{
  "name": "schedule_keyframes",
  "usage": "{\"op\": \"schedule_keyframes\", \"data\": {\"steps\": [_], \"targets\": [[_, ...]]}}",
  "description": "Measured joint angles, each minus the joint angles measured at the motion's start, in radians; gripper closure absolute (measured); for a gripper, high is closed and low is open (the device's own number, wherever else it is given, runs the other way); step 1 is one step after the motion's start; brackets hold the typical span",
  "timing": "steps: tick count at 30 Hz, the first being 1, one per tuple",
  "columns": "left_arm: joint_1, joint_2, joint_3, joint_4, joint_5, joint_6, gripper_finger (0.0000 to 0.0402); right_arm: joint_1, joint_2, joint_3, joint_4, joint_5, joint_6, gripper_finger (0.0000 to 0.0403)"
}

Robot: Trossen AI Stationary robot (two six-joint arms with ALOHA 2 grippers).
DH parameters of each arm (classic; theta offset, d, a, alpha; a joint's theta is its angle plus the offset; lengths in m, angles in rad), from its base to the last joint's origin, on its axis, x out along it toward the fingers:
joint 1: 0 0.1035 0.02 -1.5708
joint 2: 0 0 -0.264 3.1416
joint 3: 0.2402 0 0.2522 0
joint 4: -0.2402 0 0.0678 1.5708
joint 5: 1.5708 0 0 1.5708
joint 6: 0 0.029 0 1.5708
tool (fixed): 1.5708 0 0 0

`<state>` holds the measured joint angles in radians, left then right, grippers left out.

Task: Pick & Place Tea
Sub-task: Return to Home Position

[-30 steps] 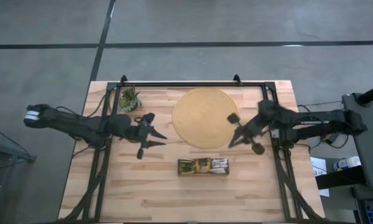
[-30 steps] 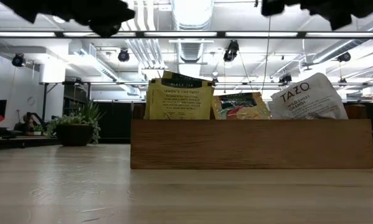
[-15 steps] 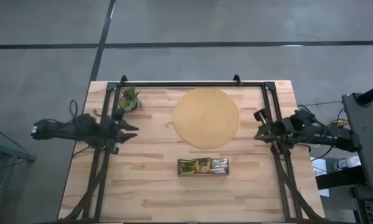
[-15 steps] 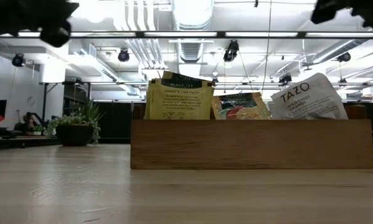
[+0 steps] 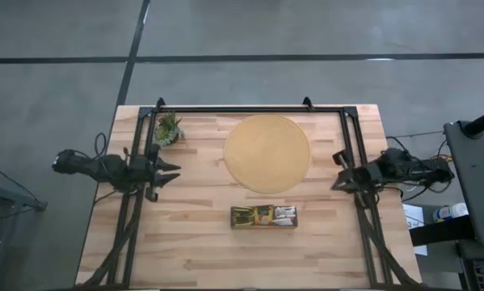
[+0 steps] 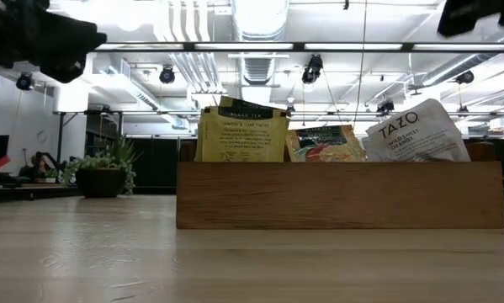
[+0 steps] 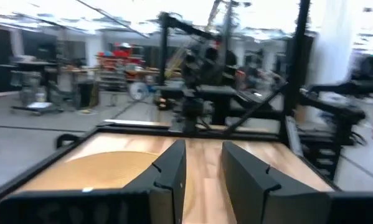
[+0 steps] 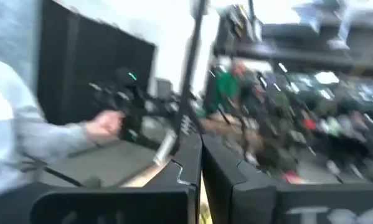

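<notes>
My left pincer (image 5: 174,170) hangs at mid-left of the high view, over the left rail of the bench (image 5: 209,250). Its fingers stand a modest gap apart with nothing between them. My right pincer (image 5: 338,173) mirrors it at mid-right, and its own wrist view shows the fingers drawn almost together, only a sliver between, also empty. I read the left as parked, the right as still moving. Each is well apart from the goods, so neither can nudge them or block the overhead camera.

The tea (image 6: 241,135) stands on edge in the wooden tray (image 6: 340,198), at lower centre of the high view, just below the round mat (image 5: 267,153). In the low view, yellow sachets fill the left compartment, a darker printed one sits in the middle, and a white one leans at the right. I judge the dividers prop them upright and keep the kinds apart. I see no sachet on the mat, so the sorting looks finished to me. The small plant (image 5: 168,129) sits at upper left, near my left arm.
</notes>
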<state>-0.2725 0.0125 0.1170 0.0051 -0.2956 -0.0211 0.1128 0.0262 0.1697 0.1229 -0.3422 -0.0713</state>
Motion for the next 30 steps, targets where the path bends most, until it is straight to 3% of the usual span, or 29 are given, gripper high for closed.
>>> {"op": "schedule_keyframes", "data": {"steps": [4, 7, 12, 15, 24, 30], "targets": [[-0.062, 0.005, -0.009, -0.005, -0.123, 0.002, 0.0303, 0.032, -0.003, -0.064, -0.016, 0.174, -0.043, 0.0394], [-0.093, 0.009, -0.028, 0.000, -0.161, 0.023, 0.0303, 0.033, -0.008, -0.150, -0.006, 0.228, -0.124, 0.0394], [-0.112, 0.007, -0.106, 0.052, -0.072, 0.144, 0.0303, 0.033, -0.026, -0.161, -0.055, 0.114, -0.199, 0.0394], [-0.112, 0.025, -0.108, 0.055, -0.032, 0.152, 0.0303, 0.033, -0.025, -0.161, -0.046, 0.114, -0.206, 0.0394], [-0.112, 0.027, -0.108, 0.044, -0.023, 0.151, 0.0303, 0.031, 0.048, -0.161, -0.110, 0.312, -0.220, 0.0394], [-0.112, 0.029, -0.108, 0.041, -0.020, 0.167, 0.0303, 0.031, 0.129, -0.161, -0.112, 0.325, -0.228, 0.0394]]}}
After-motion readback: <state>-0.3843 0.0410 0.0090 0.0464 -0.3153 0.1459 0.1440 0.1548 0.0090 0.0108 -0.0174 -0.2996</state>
